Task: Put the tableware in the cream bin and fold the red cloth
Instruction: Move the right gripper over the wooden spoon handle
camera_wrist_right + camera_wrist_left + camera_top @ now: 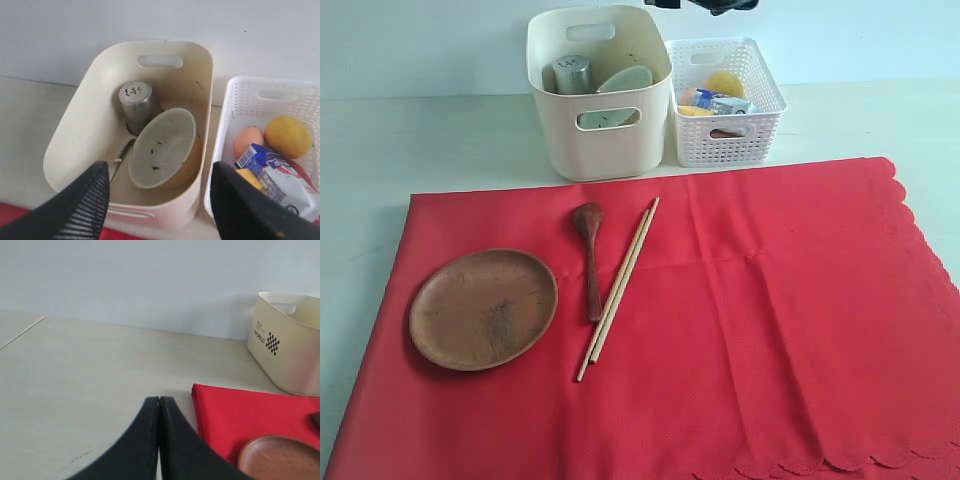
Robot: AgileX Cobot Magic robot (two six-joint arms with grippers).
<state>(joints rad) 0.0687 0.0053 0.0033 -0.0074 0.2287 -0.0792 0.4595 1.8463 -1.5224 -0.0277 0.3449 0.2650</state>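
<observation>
The red cloth (pixel 740 330) lies spread flat on the table. On its left part rest the brown wooden plate (pixel 483 308), the dark spoon (pixel 591 260) and the chopsticks (pixel 618 290). Behind the cloth stands the cream bin (pixel 605 150), holding the steel cup (pixel 136 102) and the speckled bowl (pixel 162 147), which leans on its side. My right gripper (pixel 160 167) hangs open above the bin with nothing between its fingers. Off the cloth's left corner (pixel 240 415), my left gripper (pixel 159 401) is shut and empty over bare table, near the plate (pixel 280 460).
A white lattice basket (pixel 720 148) stands right beside the bin. It holds a lemon (pixel 288 136), an egg (pixel 248 140) and a milk carton (pixel 272 172). A wall closes off the back of the table.
</observation>
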